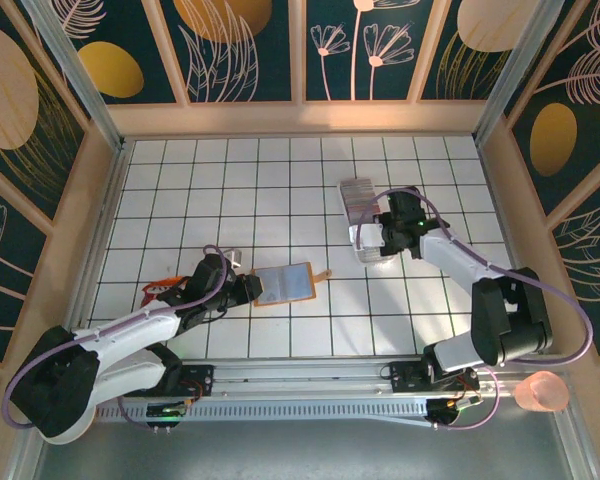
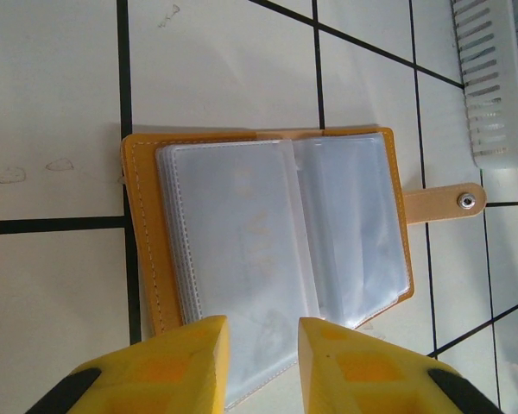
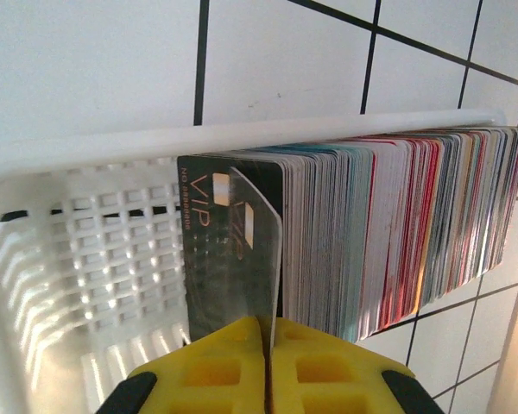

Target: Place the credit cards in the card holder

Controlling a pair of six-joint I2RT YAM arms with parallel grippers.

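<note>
Right pincer (image 3: 266, 338) pinching thin glossy credit card (image 3: 255, 259), latticed white tray (image 3: 78, 259)

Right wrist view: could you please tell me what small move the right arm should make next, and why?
Probably a short straight lift: the right tool is shut on the front dark card, which leans away from the row of credit cards but sits inside the white basket.
</note>
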